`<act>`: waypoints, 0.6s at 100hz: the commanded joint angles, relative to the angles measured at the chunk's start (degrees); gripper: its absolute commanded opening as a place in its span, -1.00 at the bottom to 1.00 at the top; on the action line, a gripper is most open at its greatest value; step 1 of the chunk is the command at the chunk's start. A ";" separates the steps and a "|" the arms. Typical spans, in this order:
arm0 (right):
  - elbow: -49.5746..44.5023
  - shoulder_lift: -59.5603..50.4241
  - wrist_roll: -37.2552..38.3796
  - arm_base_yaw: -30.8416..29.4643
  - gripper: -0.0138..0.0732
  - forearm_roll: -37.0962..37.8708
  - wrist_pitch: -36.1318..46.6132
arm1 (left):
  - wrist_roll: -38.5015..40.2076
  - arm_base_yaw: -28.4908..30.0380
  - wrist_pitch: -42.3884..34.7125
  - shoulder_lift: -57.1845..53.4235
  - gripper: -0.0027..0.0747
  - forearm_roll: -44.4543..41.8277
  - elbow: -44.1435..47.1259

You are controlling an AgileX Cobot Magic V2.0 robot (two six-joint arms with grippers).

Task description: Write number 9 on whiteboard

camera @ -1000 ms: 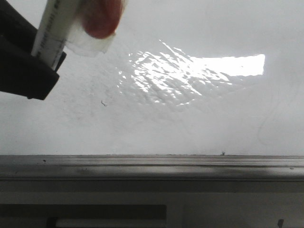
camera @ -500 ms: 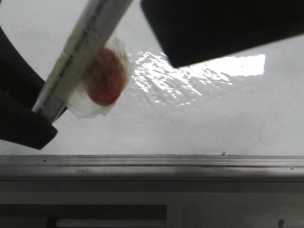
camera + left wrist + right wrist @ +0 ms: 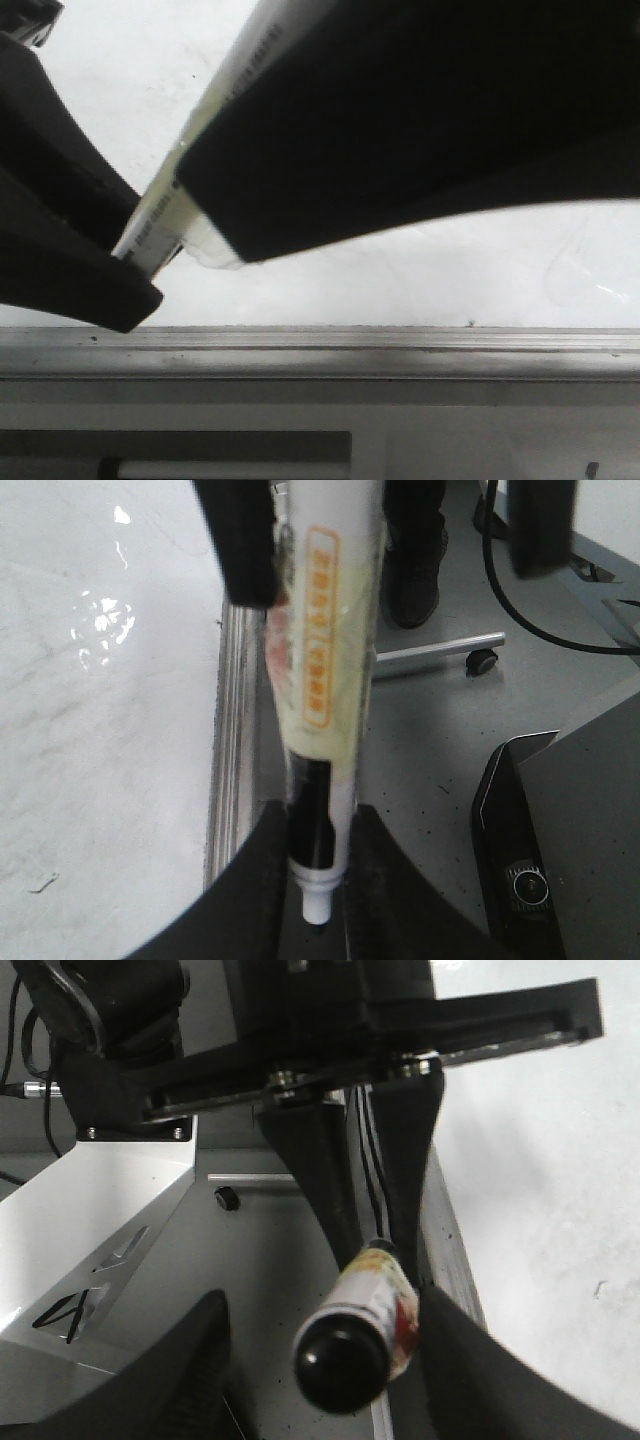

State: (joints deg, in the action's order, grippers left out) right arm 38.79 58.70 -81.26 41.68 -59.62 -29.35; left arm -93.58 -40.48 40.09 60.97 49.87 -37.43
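White and glossy, the whiteboard [image 3: 420, 275] fills the background of the front view, with its grey metal rail [image 3: 320, 350] running along the near edge. Two dark gripper bodies cover most of the board here. The left gripper [image 3: 135, 240] is at the left side and holds a white marker [image 3: 190, 185] that slants up to the right. The right gripper [image 3: 215, 225] comes from the upper right and covers the upper part of the marker. The number 9 cannot be seen in this view.

From the left wrist view, the left gripper [image 3: 315, 880] is closed on the marker [image 3: 325, 680] near its tip [image 3: 316, 908]. The whiteboard [image 3: 100, 730] lies beside, with the rail [image 3: 232, 740] between.

From the right wrist view, the right gripper's fingers [image 3: 190, 1380] stand on both sides of the marker's black end [image 3: 340, 1360]; I cannot tell if they press it. The whiteboard [image 3: 540, 1180] is beside.
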 commanded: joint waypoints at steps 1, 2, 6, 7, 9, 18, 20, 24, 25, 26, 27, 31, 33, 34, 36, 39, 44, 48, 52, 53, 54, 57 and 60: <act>2.16 0.08 -0.72 1.50 0.14 -3.01 2.70 | -0.20 -0.20 -1.22 -0.31 -0.98 3.26 -1.47; 2.16 0.25 -0.72 1.65 0.14 -3.01 2.90 | -0.20 -0.20 -1.22 -0.18 -0.98 3.26 -1.47; 2.16 0.35 -0.72 2.49 0.14 -3.14 4.05 | -0.20 -0.20 -1.22 -0.19 -0.98 3.26 -1.47; 2.16 0.35 -0.72 2.72 0.14 -3.14 4.21 | -0.20 -0.20 -1.22 -0.19 -0.98 3.26 -1.47; 2.16 0.46 -0.72 2.94 0.14 -3.14 4.66 | -0.20 -0.20 -1.22 -0.19 -0.98 3.26 -1.47; 2.16 0.59 -0.72 3.65 0.14 -4.76 6.03 | -0.20 -0.20 -1.22 -0.19 -0.98 3.26 -1.47; 2.16 0.59 -0.72 3.65 0.14 -5.08 6.03 | -0.20 -0.20 -1.22 -0.19 -0.98 3.26 -1.47; 2.16 0.59 -0.72 3.65 0.14 -5.75 6.03 | -0.20 -0.20 -1.22 -0.19 -0.98 3.26 -1.47; 2.16 0.59 -0.72 3.65 0.14 -5.76 6.03 | -0.20 -0.20 -1.22 -0.19 -0.98 3.26 -1.47; 2.16 0.59 -0.72 3.65 0.14 -5.88 6.03 | -0.20 -0.20 -1.22 -0.19 -0.98 3.26 -1.47; 2.16 0.59 -0.72 3.65 0.14 -5.86 6.03 | -0.20 -0.20 -1.22 -0.19 -0.98 3.26 -1.47; 2.16 0.59 -0.72 3.65 0.13 -6.01 5.87 | -0.20 -0.20 -1.22 -0.19 -0.98 3.26 -1.47; 2.16 0.59 -0.72 3.65 0.13 -6.01 5.87 | -0.20 -0.20 -1.22 -0.19 -0.98 3.26 -1.47; 2.16 0.59 -0.72 3.65 0.13 -6.01 5.87 | -0.20 -0.20 -1.22 -0.19 -0.98 3.26 -1.47; 2.16 0.67 -0.72 3.65 0.11 -6.01 5.87 | -0.20 -0.20 -1.22 -0.19 -0.98 3.26 -1.47; 2.16 0.67 -0.72 3.65 0.09 -6.01 5.87 | -0.20 -0.20 -1.22 -0.19 -0.98 3.26 -1.47; 2.16 0.67 -0.72 3.65 0.02 -6.01 6.01 | -0.20 -0.20 -1.22 -0.19 -0.98 3.26 -1.47; 2.16 0.67 -0.72 3.65 -0.07 -6.01 6.01 | -0.20 -0.20 -1.22 -0.19 -0.98 3.26 -1.47; 2.16 0.91 -0.72 3.65 -0.16 -6.31 6.01 | -0.20 -0.20 -1.22 -0.19 -0.98 3.26 -1.47; 2.16 0.88 -0.72 3.65 -0.20 -6.31 6.01 | -0.20 -0.20 -1.22 -0.19 -0.98 3.26 -1.47; 2.16 0.88 -0.72 3.65 -0.22 -6.46 6.01 | -0.20 -0.20 -1.22 -0.19 -0.98 3.26 -1.47; 2.16 0.93 -0.72 3.65 -0.32 -6.70 5.78 | -0.20 -0.20 -1.22 -0.19 -0.98 3.26 -1.47; 2.16 1.15 -0.72 3.65 -0.41 -6.82 5.50 | -0.20 -0.20 -1.22 -0.19 -0.98 3.26 -1.47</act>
State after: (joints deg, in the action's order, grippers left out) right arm 39.02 60.05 -81.62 45.27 -63.83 -23.80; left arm -94.03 -40.48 40.47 61.41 50.00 -37.43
